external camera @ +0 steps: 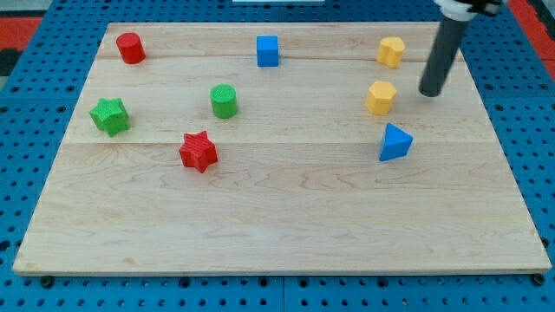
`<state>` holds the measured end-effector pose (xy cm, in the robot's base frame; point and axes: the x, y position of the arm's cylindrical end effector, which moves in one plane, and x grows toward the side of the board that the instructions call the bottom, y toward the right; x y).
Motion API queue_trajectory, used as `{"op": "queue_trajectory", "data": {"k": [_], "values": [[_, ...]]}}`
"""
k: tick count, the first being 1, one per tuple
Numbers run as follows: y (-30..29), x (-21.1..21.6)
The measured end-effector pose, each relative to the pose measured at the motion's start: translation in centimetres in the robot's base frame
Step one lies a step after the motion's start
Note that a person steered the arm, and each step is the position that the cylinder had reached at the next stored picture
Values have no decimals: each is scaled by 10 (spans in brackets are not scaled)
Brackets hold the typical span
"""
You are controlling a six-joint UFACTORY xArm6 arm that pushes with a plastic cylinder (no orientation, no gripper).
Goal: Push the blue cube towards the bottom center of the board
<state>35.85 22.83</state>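
Note:
The blue cube (267, 50) sits near the view's top, a little left of centre, on the wooden board (277, 225). My tip (430, 93) is at the view's right, far to the right of the blue cube. It stands just right of a yellow hexagonal block (381, 97), with a small gap between them, and above right of a blue triangular block (395, 142).
Another yellow block (391, 51) lies at the top right. A red cylinder (131, 48) is at the top left. A green star (109, 115), a green cylinder (224, 100) and a red star (199, 152) lie on the left half.

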Motion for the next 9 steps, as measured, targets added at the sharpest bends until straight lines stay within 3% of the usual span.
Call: {"op": "queue_trajectory", "data": {"k": [1,3,4,6,7,9], "values": [[7,29],[-59,71],[-62,102],[-82,106],[-130,141],[-150,163]]}}
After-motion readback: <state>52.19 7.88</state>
